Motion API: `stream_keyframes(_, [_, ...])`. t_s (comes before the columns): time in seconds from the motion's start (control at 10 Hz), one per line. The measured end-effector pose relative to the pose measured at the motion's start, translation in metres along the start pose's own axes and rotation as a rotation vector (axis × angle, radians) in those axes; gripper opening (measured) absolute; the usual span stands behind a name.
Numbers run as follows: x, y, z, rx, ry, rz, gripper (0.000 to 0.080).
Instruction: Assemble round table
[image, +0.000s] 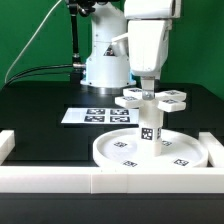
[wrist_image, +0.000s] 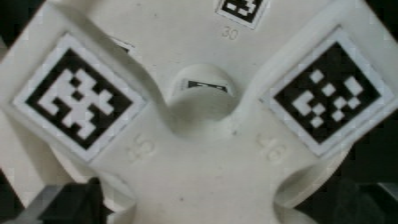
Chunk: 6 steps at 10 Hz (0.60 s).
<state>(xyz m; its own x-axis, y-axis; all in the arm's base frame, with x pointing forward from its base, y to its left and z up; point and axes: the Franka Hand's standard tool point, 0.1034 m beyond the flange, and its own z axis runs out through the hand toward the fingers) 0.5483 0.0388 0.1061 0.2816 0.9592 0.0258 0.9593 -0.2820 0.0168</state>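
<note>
The large white disc (image: 112, 152) lies flat near the table's front. The short tagged cylinder leg (image: 150, 129) stands upright on its middle. The cross-shaped piece (image: 153, 98) sits on top of the leg, its arms carrying square tags. My gripper (image: 147, 86) hangs straight down onto the centre of the cross, jaws most of the way open. In the wrist view the cross-shaped piece (wrist_image: 199, 140) fills the picture, with a rounded gap between two of its arms. Its middle lies between my dark fingers (wrist_image: 43, 205), which stand to either side of it.
The marker board (image: 92, 116) lies flat behind the disc, toward the exterior view's left. A low white wall (image: 100, 183) runs along the front and turns back at both ends. The arm's white base (image: 105, 62) stands at the back.
</note>
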Motion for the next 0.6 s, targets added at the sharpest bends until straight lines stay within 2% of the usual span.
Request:
stream_keyframes(0.4, [0.0010,-0.0025,0.0078,0.009,-0.015,-0.010,0.0649])
stream_keyframes(0.6, [0.0005,-0.0026,0.0081,0.009,-0.016,-0.006,0.0622])
